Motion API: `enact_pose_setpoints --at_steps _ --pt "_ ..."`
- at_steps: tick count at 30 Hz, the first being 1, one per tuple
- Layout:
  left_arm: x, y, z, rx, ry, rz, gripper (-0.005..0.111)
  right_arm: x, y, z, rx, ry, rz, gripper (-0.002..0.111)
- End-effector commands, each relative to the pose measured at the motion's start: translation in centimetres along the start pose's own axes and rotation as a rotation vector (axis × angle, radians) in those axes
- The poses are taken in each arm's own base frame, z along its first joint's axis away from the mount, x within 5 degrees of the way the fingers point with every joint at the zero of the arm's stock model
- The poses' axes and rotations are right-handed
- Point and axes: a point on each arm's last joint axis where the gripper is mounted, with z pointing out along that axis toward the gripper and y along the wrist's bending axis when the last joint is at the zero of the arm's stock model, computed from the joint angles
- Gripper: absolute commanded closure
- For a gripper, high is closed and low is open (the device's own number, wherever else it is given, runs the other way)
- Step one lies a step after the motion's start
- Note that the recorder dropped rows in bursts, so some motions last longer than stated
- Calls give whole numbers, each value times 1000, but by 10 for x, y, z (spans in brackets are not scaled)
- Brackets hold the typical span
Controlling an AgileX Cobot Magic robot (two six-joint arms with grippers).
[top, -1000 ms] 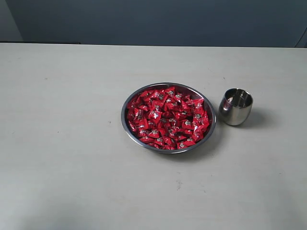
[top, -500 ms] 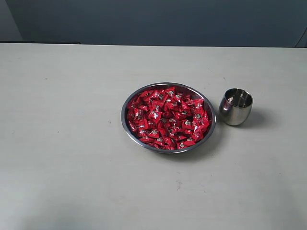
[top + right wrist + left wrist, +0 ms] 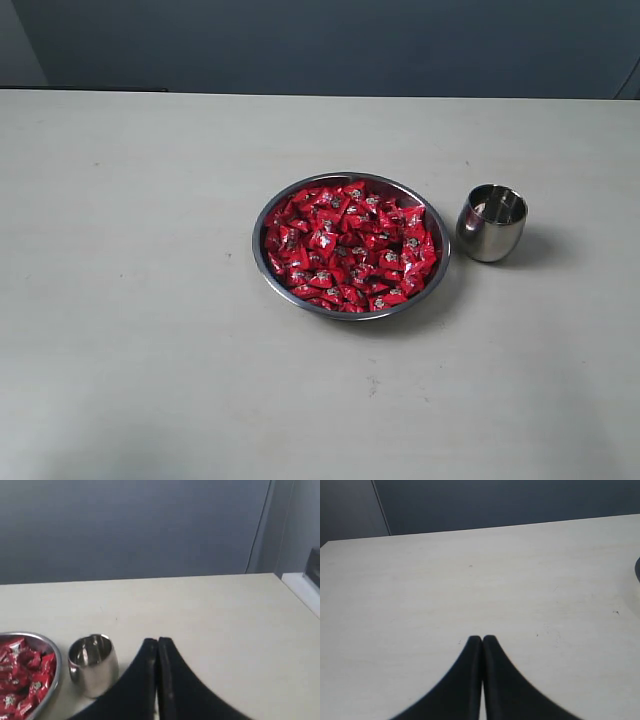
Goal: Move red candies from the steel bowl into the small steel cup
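Note:
The steel bowl point(image 3: 258, 262) sits mid-table, heaped with red candies point(image 3: 350, 245). Just to its right stands the small steel cup point(image 3: 491, 222), upright and looking empty. Neither gripper shows in the exterior view. In the left wrist view my left gripper point(image 3: 482, 638) is shut with nothing in it, above bare table; a dark sliver of the bowl's rim point(image 3: 637, 570) touches the frame edge. In the right wrist view my right gripper point(image 3: 158, 640) is shut and empty, with the cup point(image 3: 92, 664) beside it and the bowl point(image 3: 56, 666) of candies point(image 3: 20, 675) to the cup's left.
The pale table point(image 3: 150, 300) stretches wide on all sides of the bowl and cup. A dark blue wall point(image 3: 320, 45) runs behind its far edge. A table corner and a pale ledge point(image 3: 302, 587) show in the right wrist view.

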Motion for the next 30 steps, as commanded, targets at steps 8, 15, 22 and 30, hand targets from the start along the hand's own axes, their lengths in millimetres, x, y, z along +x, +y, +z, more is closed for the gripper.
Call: enact_pose_setpoints --at_steps 8,15,22,30 --pt "-3 0 -1 4 -18 2 106 -80 1 8 6 -87 -5 109" --pt "-3 0 -1 4 -18 2 106 -85 1 5 6 -106 -6 109" --pt "-3 0 -1 4 -18 2 106 -86 2 5 -12 -108 40 109" --pt "-3 0 -1 4 -18 2 106 -87 2 5 -11 -126 48 109"
